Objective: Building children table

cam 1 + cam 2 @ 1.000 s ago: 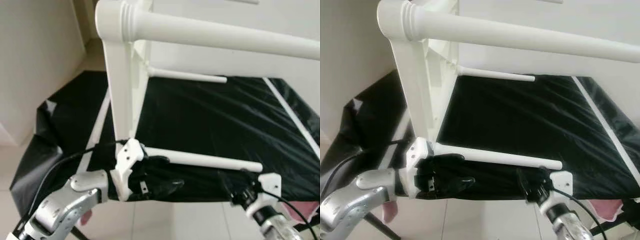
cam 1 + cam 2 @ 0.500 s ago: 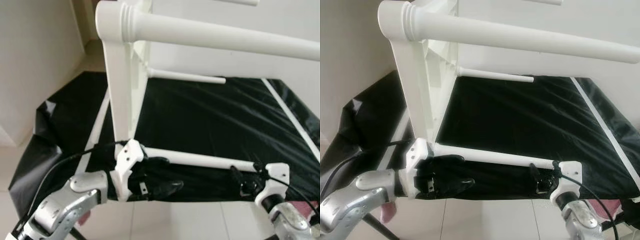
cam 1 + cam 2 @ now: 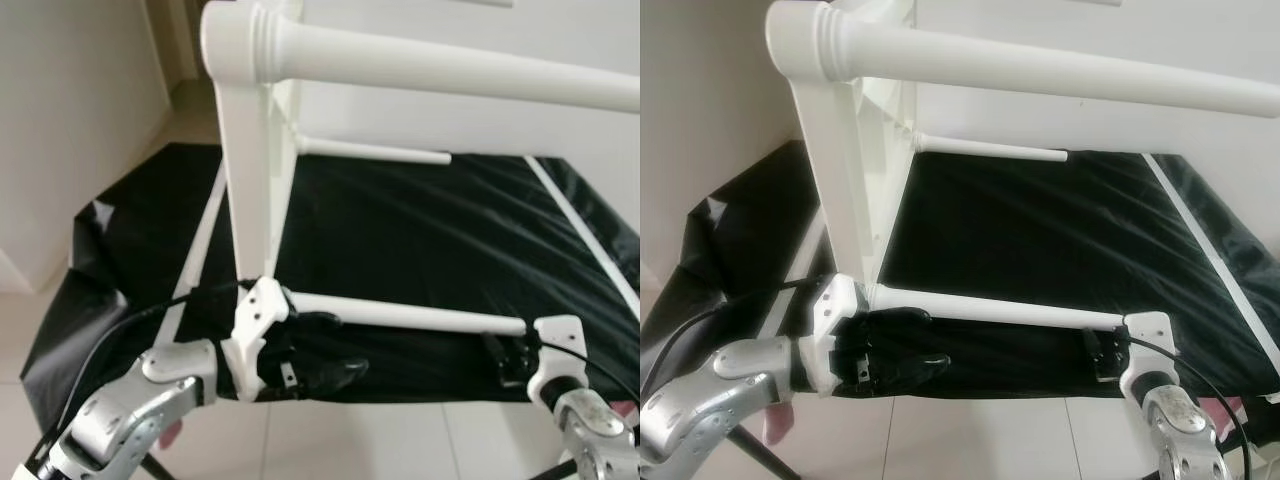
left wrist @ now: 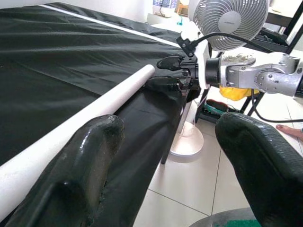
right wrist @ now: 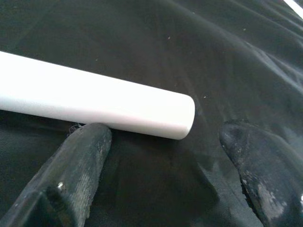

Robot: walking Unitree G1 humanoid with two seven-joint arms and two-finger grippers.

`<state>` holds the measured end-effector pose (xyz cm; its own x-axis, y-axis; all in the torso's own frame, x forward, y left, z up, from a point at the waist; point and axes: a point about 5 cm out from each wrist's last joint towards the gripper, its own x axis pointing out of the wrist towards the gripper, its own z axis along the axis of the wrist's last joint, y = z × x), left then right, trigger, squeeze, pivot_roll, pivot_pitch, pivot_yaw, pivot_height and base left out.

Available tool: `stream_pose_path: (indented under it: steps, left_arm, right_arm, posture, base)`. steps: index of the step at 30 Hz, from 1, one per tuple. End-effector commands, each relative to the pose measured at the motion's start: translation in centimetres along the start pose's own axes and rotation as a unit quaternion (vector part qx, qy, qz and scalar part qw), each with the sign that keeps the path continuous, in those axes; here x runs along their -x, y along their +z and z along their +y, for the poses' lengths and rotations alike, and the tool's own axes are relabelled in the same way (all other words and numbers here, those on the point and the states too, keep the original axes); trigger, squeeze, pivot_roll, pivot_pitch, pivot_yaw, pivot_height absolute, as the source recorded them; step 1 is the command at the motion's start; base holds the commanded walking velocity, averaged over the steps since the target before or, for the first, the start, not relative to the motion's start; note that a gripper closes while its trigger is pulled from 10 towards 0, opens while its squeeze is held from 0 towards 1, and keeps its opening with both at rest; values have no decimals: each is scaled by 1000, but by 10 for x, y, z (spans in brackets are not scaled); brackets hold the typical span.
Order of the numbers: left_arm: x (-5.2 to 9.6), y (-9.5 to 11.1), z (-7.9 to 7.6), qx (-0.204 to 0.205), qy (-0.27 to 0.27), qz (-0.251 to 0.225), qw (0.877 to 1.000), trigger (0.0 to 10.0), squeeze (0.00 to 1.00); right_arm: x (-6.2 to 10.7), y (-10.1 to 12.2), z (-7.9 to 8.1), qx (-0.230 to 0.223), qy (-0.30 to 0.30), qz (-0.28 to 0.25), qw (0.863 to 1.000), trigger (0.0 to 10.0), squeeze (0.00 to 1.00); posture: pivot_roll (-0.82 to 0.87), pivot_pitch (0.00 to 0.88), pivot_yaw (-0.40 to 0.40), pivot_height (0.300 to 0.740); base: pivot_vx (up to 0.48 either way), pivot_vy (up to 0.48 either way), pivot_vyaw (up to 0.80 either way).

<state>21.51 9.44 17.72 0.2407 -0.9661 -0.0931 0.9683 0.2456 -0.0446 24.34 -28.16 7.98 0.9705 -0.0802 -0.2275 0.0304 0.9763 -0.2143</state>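
Observation:
The white children's table lies on its side on a black sheet (image 3: pixel 430 240). Its top panel (image 3: pixel 255 190) stands upright at the left and its round legs point to the right. One thick leg (image 3: pixel 450 70) passes close under the camera, and a far leg (image 3: pixel 375 152) lies behind it. The lowest leg (image 3: pixel 400 314) runs along the sheet's front edge. My left gripper (image 3: pixel 322 368) is open just below that leg's base, its fingers (image 4: pixel 85 161) spread wide. My right gripper (image 3: pixel 508 352) is open at the leg's free end (image 5: pixel 156 113), which lies between its fingers (image 5: pixel 75 165), untouched by the far one.
The sheet's front edge drops to a pale tiled floor (image 3: pixel 330 440). A white stripe (image 3: pixel 585 240) crosses the sheet at the right. A standing fan (image 4: pixel 229 23) is beyond the right arm. A white wall (image 3: pixel 70 120) is at the left.
My right gripper has slid right along the lowest leg, from under its shaft to its free end. The left gripper has stayed put, but the table has tipped slightly to the right.

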Motion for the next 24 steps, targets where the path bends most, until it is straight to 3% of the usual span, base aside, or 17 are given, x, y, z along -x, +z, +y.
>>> stream_pose_path:
  steps: [1,7,10,14,16,17,20,24]
  left_arm:
    - [1,2,-1,-9,-35,5,999,10000,0]
    - [0,2,-1,-13,-35,6,999,10000,0]
    - [0,2,1,-21,-22,3,1000,10000,0]
    - [-2,3,5,-35,8,-6,999,10000,0]
    - [-6,4,9,-57,49,-26,997,10000,0]
    - [-6,4,9,-57,49,-26,997,10000,0]
    - [-13,3,20,-49,95,-33,994,10000,0]
    - [-15,2,21,-52,89,-30,994,10000,0]
  right_arm:
    - [-1,-3,-11,6,-33,9,999,10000,0]
    - [-8,6,-13,2,-54,-16,998,10000,0]
    - [-9,18,-6,-28,-64,-59,996,10000,0]
    - [-7,29,8,-64,-76,-102,990,10000,0]
    - [-3,34,21,-87,-81,-123,985,10000,0]
    - [-3,34,21,-87,-81,-123,985,10000,0]
    - [-1,36,44,-124,-65,-127,982,10000,0]
    - [0,32,51,-125,-58,-116,984,10000,0]
  posture:
    - [27,0,-26,740]
    - [30,0,-24,740]
    - [40,0,-31,740]
    - [44,0,-34,740]
    - [47,0,-34,740]
    - [47,0,-34,740]
    - [43,0,-32,740]
    - [40,0,-29,740]
  base:
    - [0,0,0]
    - [0,0,0]
    - [0,0,0]
    - [0,0,0]
    - [0,0,0]
    - [0,0,0]
    - [0,0,0]
    - [0,0,0]
